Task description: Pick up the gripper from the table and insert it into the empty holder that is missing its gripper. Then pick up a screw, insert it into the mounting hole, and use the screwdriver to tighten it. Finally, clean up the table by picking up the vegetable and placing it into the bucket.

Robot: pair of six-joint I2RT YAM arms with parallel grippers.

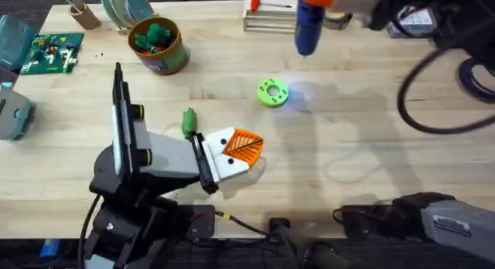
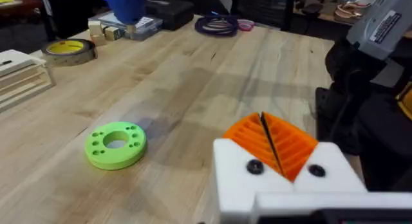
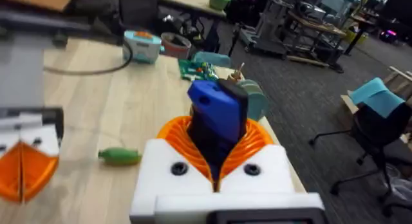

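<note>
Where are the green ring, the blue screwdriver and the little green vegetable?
green ring [image 1: 272, 93], overhead view, on its flat rim.
blue screwdriver [image 1: 310, 25], overhead view, on its barrel.
green vegetable [image 1: 189, 123], overhead view, on its middle.

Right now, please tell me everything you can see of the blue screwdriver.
The screwdriver is bright blue, pen-shaped, seemingly plastic. The right pincer is shut on it, orange pads on both sides. In the overhead view it hangs tip down above the table's far side, beyond the green disc, apart from it. Its tip is too blurred to describe.
</note>
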